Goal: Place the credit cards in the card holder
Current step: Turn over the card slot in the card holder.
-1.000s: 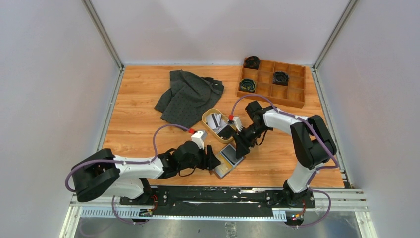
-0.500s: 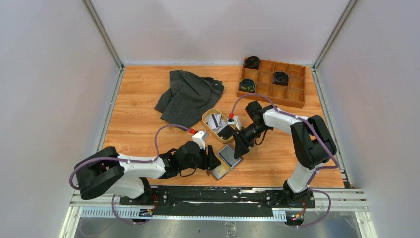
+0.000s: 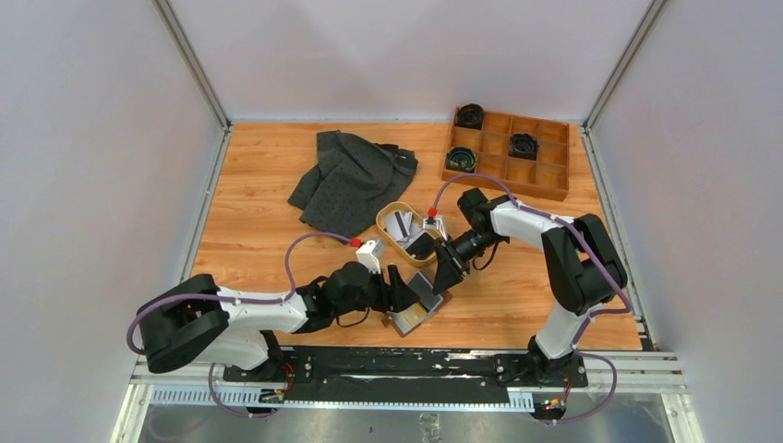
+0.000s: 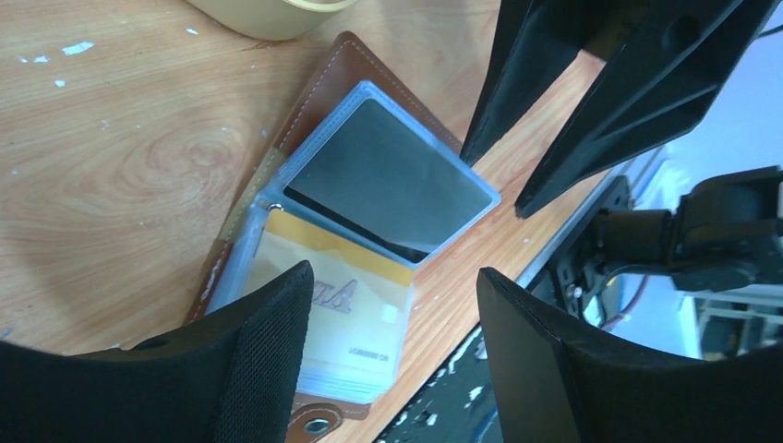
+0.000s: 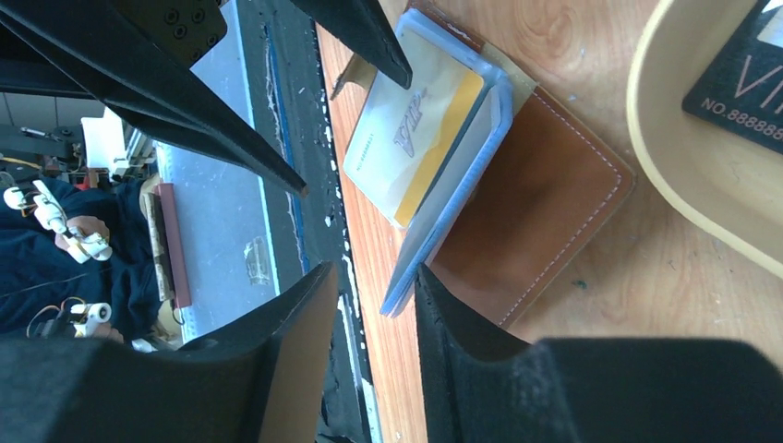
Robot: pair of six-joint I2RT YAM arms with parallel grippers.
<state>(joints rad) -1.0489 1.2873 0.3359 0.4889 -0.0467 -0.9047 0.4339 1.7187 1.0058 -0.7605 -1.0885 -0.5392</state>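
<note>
Card holder (image 4: 334,81): brown leather, lying open and flat on the wooden table (image 3: 258,185) near its front edge, just beside the oval tan tray (image 5: 667,180). Its clear plastic sleeves are fanned out. The upper sleeve contains a dark grey credit card (image 4: 388,180) and is raised at an angle. The sleeve beneath contains a yellow-and-white card (image 4: 343,309).

Left gripper (image 4: 392,277): fingers spread wide, positioned above the near end of the holder, holding nothing.

Right gripper (image 5: 369,272): fingers set a narrow gap apart, one on each side of the raised sleeve's free corner. The gap is wider than the sleeve, and no clamping is visible.

Tray contents: further credit cards, including a black card (image 5: 739,74) with white lettering.

Elsewhere on the table: grey cloth (image 3: 351,180) at rear left, wooden compartment box (image 3: 540,171) at rear right.
</note>
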